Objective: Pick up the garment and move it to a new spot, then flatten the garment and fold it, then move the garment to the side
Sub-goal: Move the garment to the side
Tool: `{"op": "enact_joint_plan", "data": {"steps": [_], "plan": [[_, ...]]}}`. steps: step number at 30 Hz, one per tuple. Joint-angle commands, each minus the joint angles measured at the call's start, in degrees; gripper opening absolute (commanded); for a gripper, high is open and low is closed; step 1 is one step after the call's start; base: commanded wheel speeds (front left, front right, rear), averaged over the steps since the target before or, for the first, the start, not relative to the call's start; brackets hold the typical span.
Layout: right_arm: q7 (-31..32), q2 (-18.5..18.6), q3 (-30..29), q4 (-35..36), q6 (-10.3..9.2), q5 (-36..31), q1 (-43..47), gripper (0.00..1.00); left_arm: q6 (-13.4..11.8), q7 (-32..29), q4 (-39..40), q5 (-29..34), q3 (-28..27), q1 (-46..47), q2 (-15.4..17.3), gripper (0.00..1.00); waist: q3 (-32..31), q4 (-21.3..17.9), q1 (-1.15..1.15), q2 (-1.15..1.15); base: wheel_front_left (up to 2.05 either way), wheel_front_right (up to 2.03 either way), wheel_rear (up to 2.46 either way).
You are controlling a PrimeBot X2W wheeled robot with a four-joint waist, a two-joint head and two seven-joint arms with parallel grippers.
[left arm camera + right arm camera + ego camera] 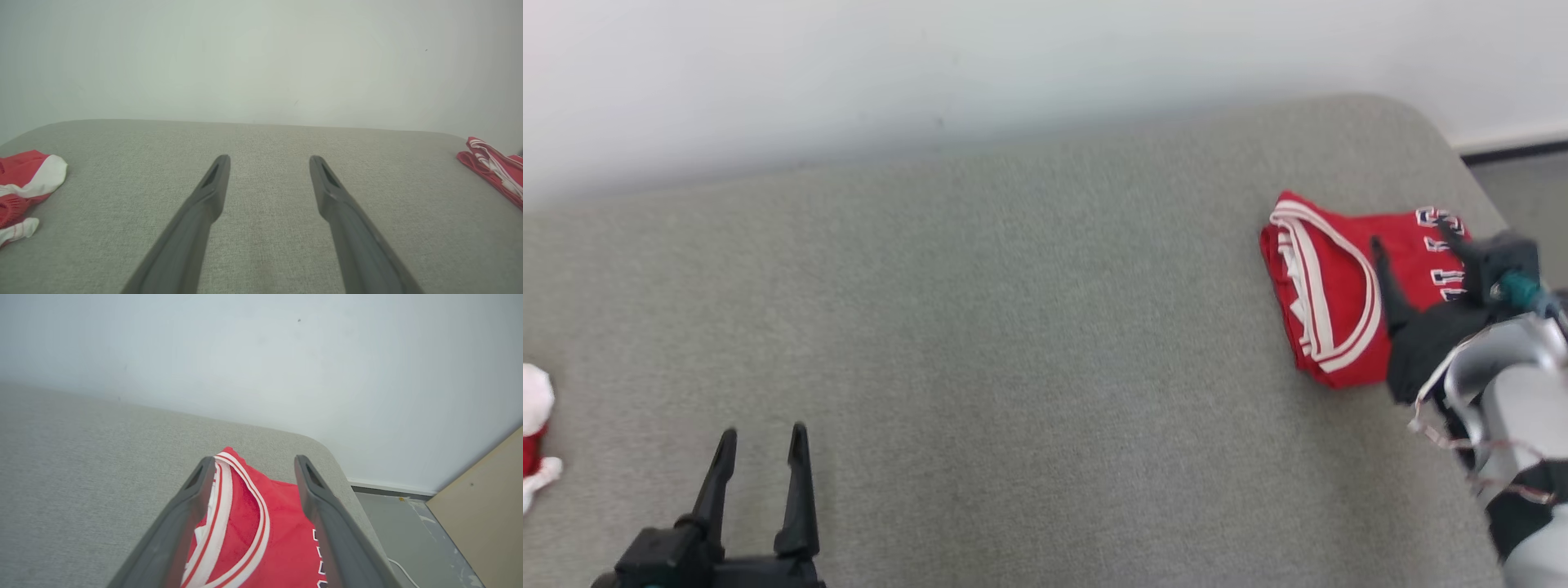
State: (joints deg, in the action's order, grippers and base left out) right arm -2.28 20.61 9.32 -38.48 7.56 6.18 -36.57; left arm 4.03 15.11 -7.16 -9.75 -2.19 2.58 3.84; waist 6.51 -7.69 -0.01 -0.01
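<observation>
Since the folded red garment (1327,286) lies near the far right corner of the grey cloth-covered desk (1013,327), close to its rounded edge, the main risk from here is a knock. The right end effector (1409,237) hangs over it w/ fingers spread wide and nothing between them. In the right wrist view the two fingers straddle the white-striped neckline, and whether the tips touch the cloth I can't tell. If a fingertip snags that neckline as the arm lifts away, the fold could drag open, or the whole bundle could slide off the corner to the floor (392,514), where a thin white cable (402,571) runs.

The left end effector (763,430) is also fully open and empty. It sits low at the near left, well apart from the garment, so no clash between arms looks likely.

A second red-and-white cloth (535,433) lies at the desk's left edge (not the task's piece, I'd judge). A wide left-arm sweep could catch it.

As for containers, nothing here sits in a box, bin or tray. Both cloths lie loose on the desk.

The task looks approx. done: folded and set aside.
</observation>
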Motion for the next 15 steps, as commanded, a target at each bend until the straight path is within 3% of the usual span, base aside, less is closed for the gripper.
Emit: {"op": "enact_joint_plan", "data": {"steps": [1,8,15], "plan": [[-0.9,-0.9,-0.4,1.0,-0.16,1.2,2.1,1.00,-0.3,0.0,0.0,-0.2,-0.4,-1.4,-0.2,1.00,-6.7,3.8,0.01,0.01,0.00,0.00,0.00],[-3.9,-7.8,-3.5,7.6,-0.16,4.3,11.5,1.00,-1.6,0.0,0.8,-1.5,-2.6,-4.6,-0.3,1.00,-10.2,5.6,0.01,0.01,0.00,0.00,0.00],[-5.8,-14.5,-3.4,11.9,-0.16,3.0,20.2,1.00,-1.8,0.0,0.2,-2.0,-2.7,-5.8,-0.5,1.00,-12.2,6.3,0.01,0.01,0.00,0.00,0.00]]}}
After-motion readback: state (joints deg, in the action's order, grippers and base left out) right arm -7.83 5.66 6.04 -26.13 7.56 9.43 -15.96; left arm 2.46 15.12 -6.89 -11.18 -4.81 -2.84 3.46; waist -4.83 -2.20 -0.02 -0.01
